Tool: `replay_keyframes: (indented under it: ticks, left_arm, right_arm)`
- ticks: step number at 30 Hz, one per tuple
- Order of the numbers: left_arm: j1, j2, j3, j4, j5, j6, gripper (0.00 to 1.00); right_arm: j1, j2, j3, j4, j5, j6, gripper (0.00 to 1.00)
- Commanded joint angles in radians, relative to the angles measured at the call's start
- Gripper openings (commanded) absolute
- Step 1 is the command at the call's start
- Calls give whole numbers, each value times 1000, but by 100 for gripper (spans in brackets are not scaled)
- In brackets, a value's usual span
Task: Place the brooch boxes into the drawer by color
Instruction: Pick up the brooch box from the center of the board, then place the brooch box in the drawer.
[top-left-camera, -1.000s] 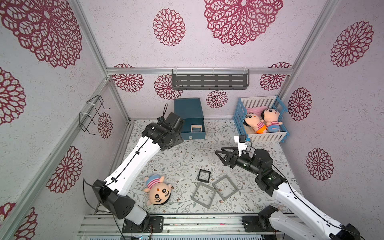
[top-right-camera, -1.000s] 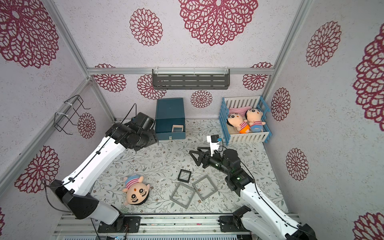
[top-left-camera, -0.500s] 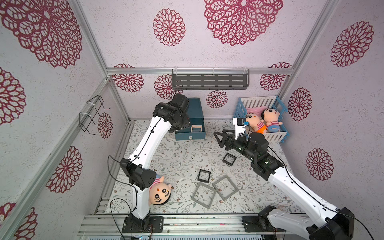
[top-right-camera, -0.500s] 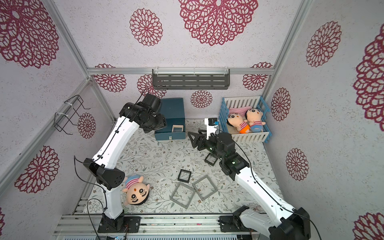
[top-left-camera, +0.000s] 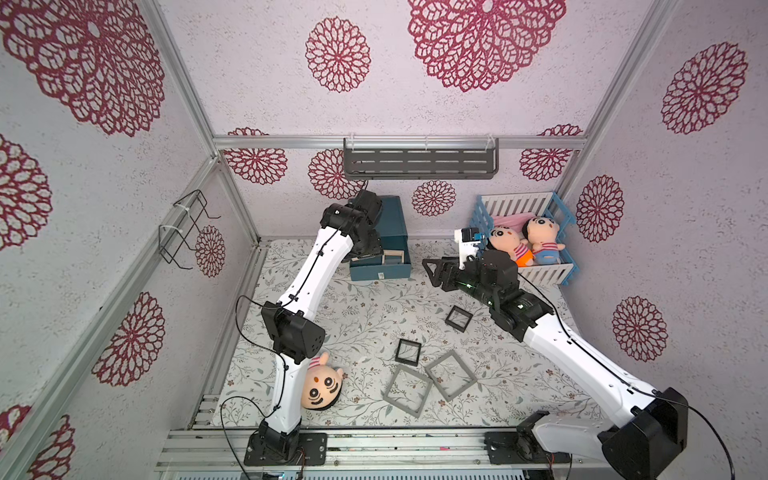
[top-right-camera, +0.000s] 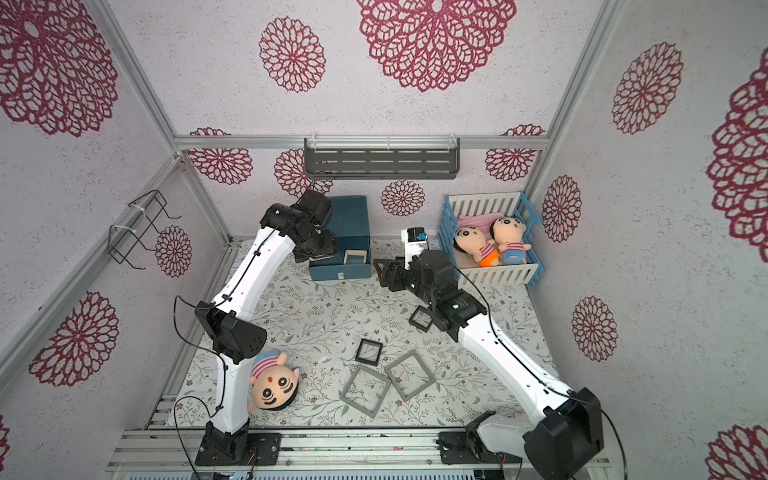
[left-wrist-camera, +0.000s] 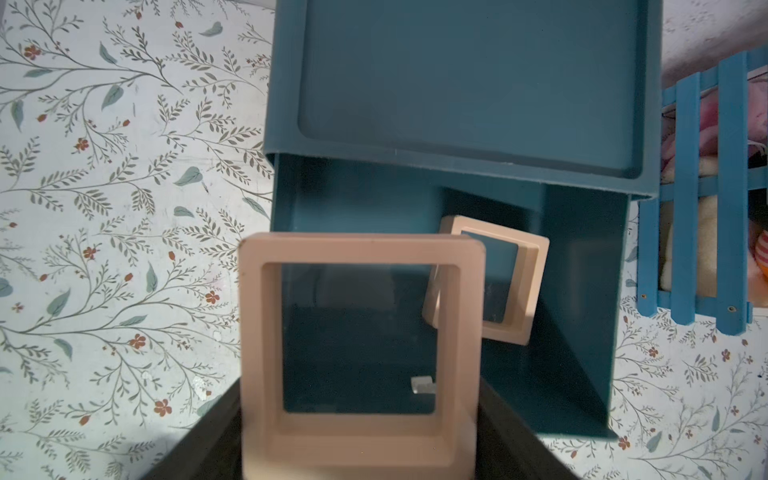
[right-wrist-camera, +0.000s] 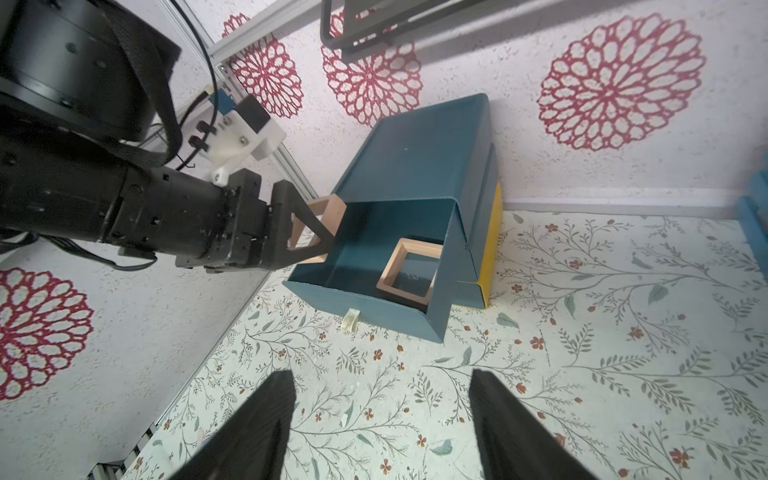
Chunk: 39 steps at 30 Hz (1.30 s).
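Pinched in the left gripper: beige brooch box, over the side wall of the pulled-out drawer. Plain only in the left wrist view, frame clamped between dark fingers. From the right wrist view, much of it behind one finger. In both top views, hidden under the left arm. Inside the drawer, seen in every view: second beige box. Right gripper spread wide, nothing in it, just beside the drawer front on the crib side. Only in both top views, on the mat well in front of the drawer: first black box, second black box, then farthest from the drawer, one grey box beside another grey box.
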Motion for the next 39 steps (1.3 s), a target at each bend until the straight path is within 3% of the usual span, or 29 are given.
replay_keyframes:
  ticks: [1,34,39]
  left_arm:
    - [6,25,21,30,-25,32,21]
    - [-5,186,86,61,-60,104,22]
    - [-5,202,88,43,-74,98,28]
  right_arm:
    - [5,8,54,-20,40,18,73]
    - [5,10,33,-14,11,50,73]
    - [5,3,13,-10,4,52,73]
